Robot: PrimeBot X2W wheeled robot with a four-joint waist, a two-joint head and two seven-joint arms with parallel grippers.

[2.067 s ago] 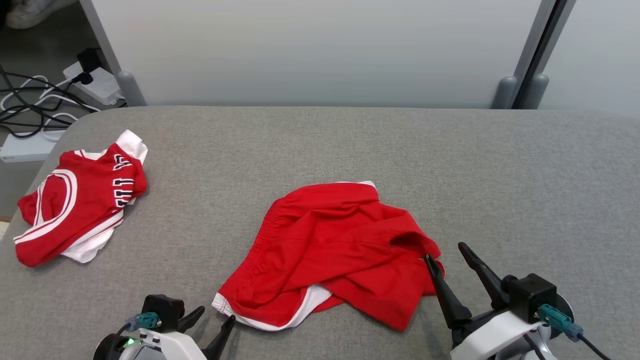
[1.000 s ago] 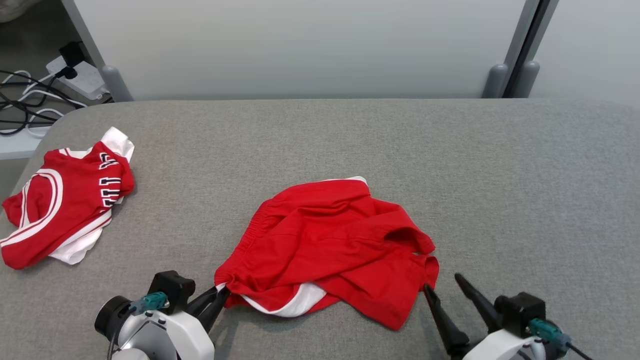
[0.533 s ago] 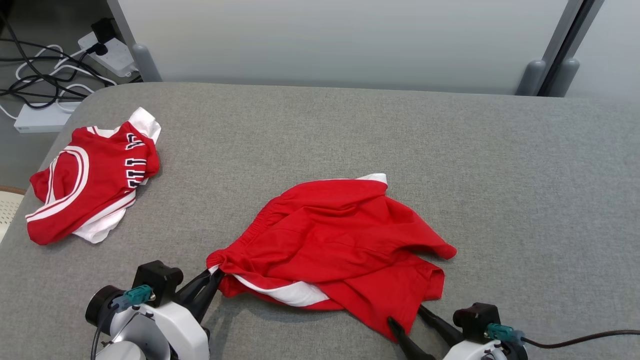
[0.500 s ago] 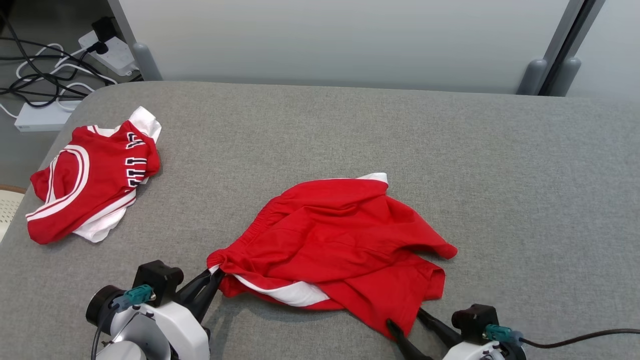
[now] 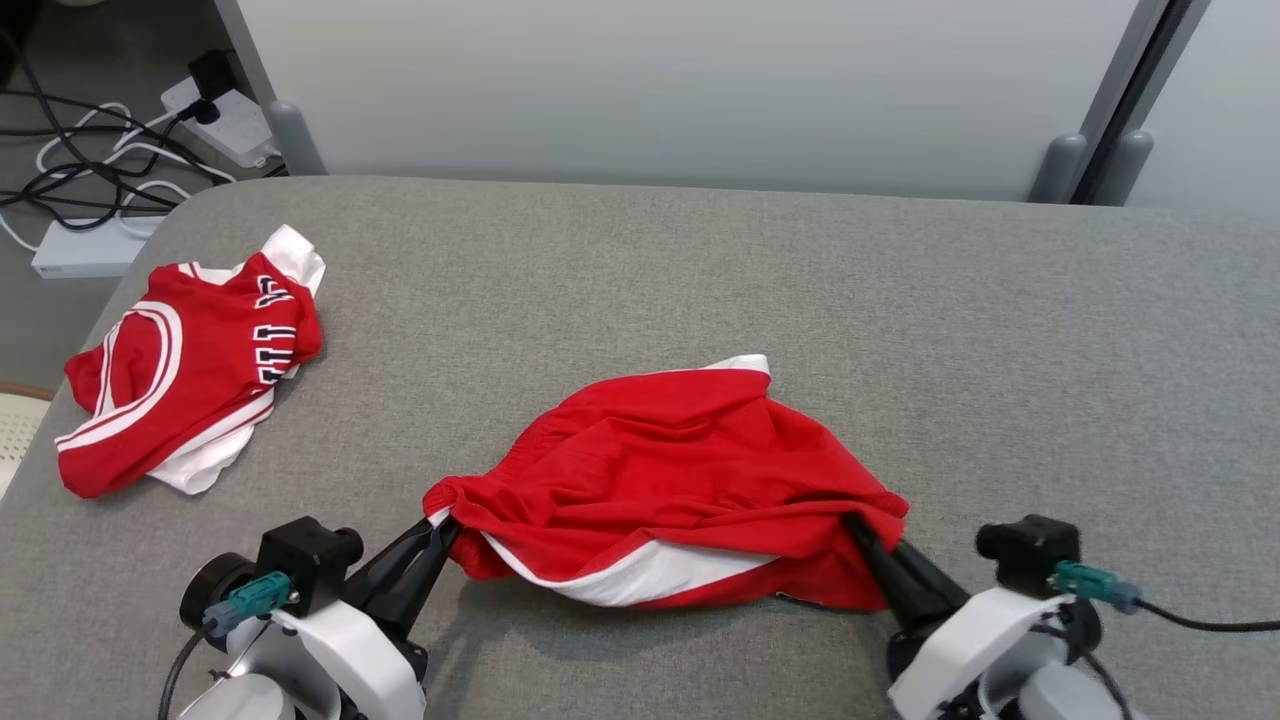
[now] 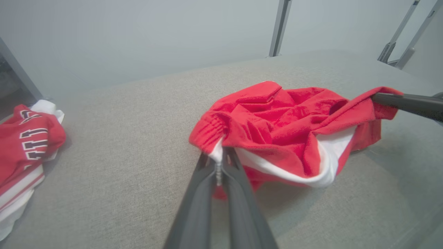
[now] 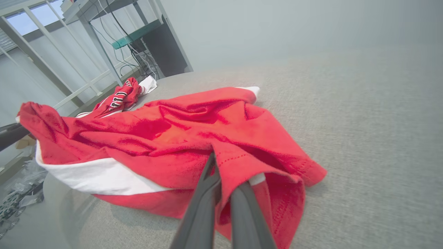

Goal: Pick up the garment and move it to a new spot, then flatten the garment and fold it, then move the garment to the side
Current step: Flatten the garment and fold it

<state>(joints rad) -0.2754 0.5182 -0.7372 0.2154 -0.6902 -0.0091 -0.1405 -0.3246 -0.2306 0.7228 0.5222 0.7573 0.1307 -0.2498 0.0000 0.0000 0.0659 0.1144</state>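
Grey table point(image 5: 1000, 350): your left pincer point(image 5: 445, 526) and right pincer point(image 5: 853, 521) each clamp the crumpled red, white-trimmed shorts point(image 5: 680, 470).

The head view is bright and sharp, under soft, even light from above. The shorts point(image 5: 680, 470) lay a pale shadow with blurred edges on the table point(image 5: 1000, 330) at their 6 o'clock. Both wrist views are softer and turn milky toward 12 o'clock. Their wide lens makes the posts point(image 6: 278, 27) lean near the edges. The fingers point(image 6: 194, 214) close to each lens are out of focus. Left wrist view: hazy glare at 4 o'clock. Right wrist view: a smeared corner at 8 o'clock, a bright window point(image 7: 24, 17) at 10 o'clock.
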